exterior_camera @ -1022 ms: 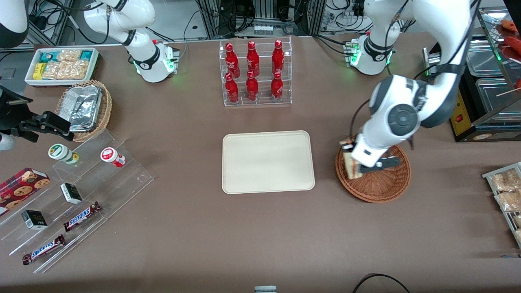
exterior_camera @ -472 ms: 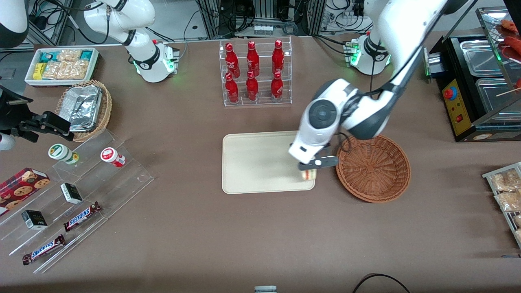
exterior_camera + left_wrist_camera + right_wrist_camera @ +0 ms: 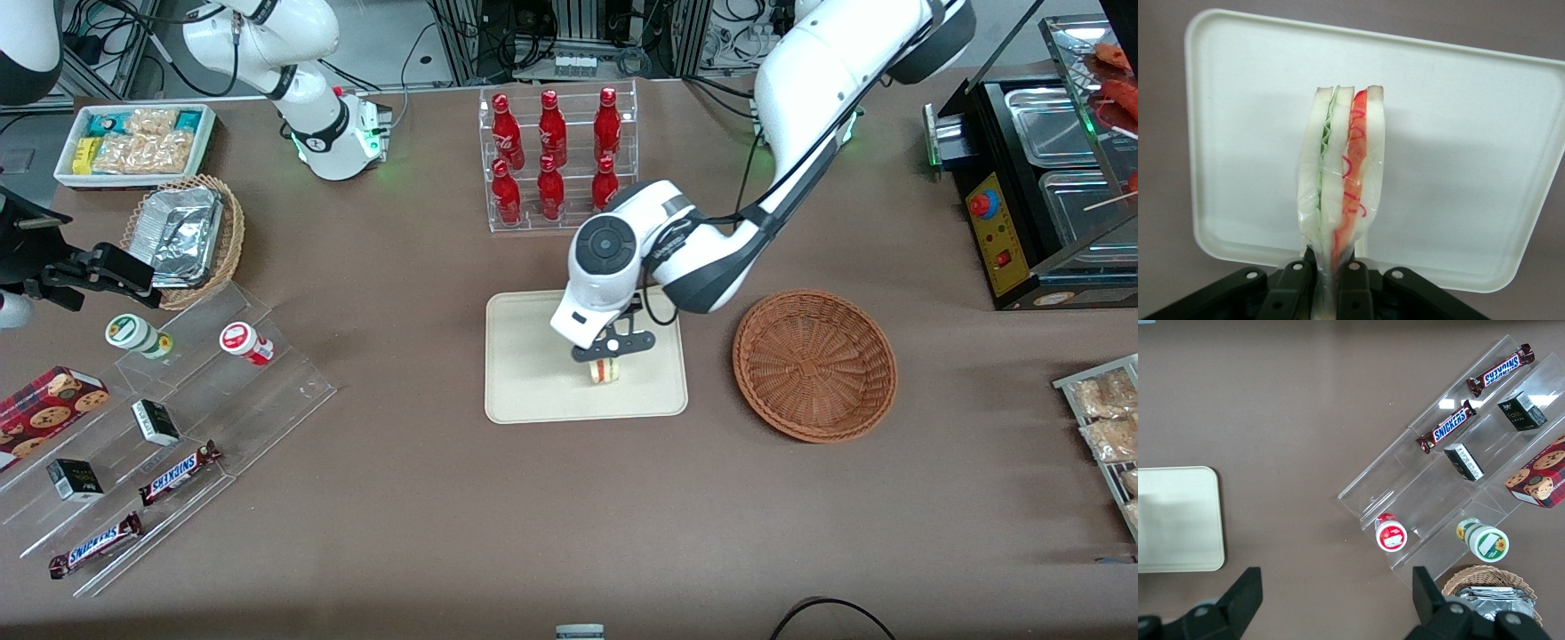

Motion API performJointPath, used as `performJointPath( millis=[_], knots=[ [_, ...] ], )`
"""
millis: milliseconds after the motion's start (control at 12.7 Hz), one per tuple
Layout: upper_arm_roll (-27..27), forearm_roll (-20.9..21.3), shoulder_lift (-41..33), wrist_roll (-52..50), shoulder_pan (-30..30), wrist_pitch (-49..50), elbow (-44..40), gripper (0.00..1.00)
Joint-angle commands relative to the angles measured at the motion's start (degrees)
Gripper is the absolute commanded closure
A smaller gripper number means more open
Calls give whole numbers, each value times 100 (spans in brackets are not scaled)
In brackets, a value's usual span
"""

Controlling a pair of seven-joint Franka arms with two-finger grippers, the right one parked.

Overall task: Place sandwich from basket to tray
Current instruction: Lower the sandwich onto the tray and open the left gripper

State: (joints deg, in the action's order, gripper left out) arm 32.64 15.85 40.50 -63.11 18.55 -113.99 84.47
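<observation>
Wrapped sandwich (image 3: 1341, 200) upright in claw (image 3: 608, 348) — above tray (image 3: 533, 391), basket (image 3: 814, 364) empty

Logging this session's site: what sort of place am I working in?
Probably a lab mock-up of a snack shop: a rack of red bottles, Snickers bars on a clear stand. The gripper holds the sandwich above the tray; the basket lies beside it.

One sandwich (image 3: 605, 370), one tray (image 3: 533, 356), two baskets (image 3: 814, 364), six red bottles (image 3: 551, 156), two Snickers bars (image 3: 179, 472), two grippers (image 3: 612, 352).

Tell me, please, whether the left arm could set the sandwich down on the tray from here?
Probably yes: the pincer, shut on the sandwich, hangs over bare tray, with nothing lying beneath it.
</observation>
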Motion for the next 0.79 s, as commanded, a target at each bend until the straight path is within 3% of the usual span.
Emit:
performJointPath(
  millis=[0,315,393,472,551,708],
  knots=[
    [-30,252,466,-254,192,96,-431,92],
    [-30,270,722,-245,175,-97,-431,86],
    [-30,253,766,-272,175,-185,-431,69],
    [-21,235,783,-246,157,-238,-431,12],
    [-21,226,740,-211,157,-229,-431,0],
    [-12,243,530,-193,113,-177,-457,0]
  ],
)
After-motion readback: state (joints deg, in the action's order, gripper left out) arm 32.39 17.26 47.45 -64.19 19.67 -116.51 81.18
